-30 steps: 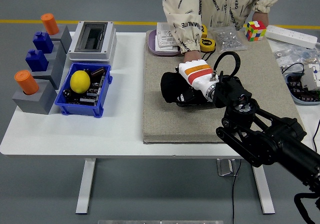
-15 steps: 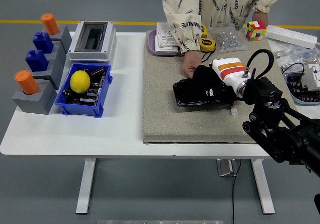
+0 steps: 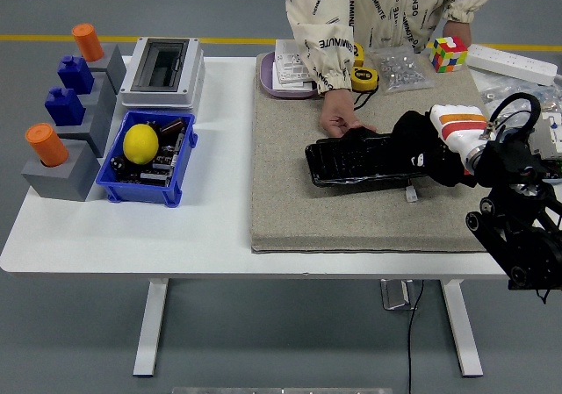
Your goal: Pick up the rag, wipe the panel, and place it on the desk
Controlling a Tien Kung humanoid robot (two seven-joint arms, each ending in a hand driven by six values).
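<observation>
Right hand (image 3: 439, 144): the robot's white-and-orange-gloved hand comes in from the right, its fingers clamped on a dark black rag (image 3: 420, 148) pressed at the right end of the panel.
Panel: a flat, glossy black rectangular panel (image 3: 360, 161) lies on a beige felt mat (image 3: 290, 201), with its long side running left to right.
Rag: bunched under the hand, touching the panel's right end and spilling just past it onto the mat.
Person: a person in a cream printed top stands at the far side of the white table (image 3: 219, 227); one hand of the person (image 3: 338, 118) rests on the panel's far left edge.
Left arm: out of sight.
Left side of table: a blue plastic bin (image 3: 132, 188) holds a yellow lemon (image 3: 140, 142) among small dark parts; behind it sits a grey switch box with a dark window (image 3: 162, 69); further left, grey blocks (image 3: 61, 170) carry orange and blue pegs.
Far edge: a yellow tape measure (image 3: 363, 78), a clear bag of small metal parts (image 3: 399, 68) and a multicoloured puzzle cube (image 3: 447, 53) lie near the person.
</observation>
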